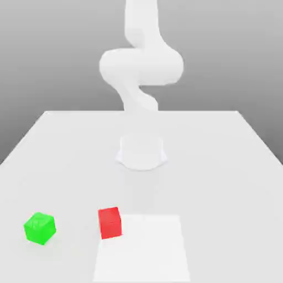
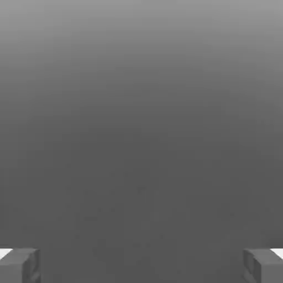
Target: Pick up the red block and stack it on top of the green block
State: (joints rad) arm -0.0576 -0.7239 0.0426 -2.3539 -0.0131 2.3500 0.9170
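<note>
Your desk [image 1: 221, 166] runs wide and pale, its far edge behind the arm [image 1: 141, 66] and its side edges slanting outward toward you, with bare room all around the white base [image 1: 141, 152] and a brighter square patch [image 1: 143, 249] at the near edge. Your green block [image 1: 40, 228] sits near the exterior view's left, turned corner-on, while the red block [image 1: 110, 222] stands apart to its right at the patch's corner, seemingly slightly skewed; as cubes, neither has a long axis. Your claw [image 2: 141, 265] is spread wide, pinching nothing.
</note>
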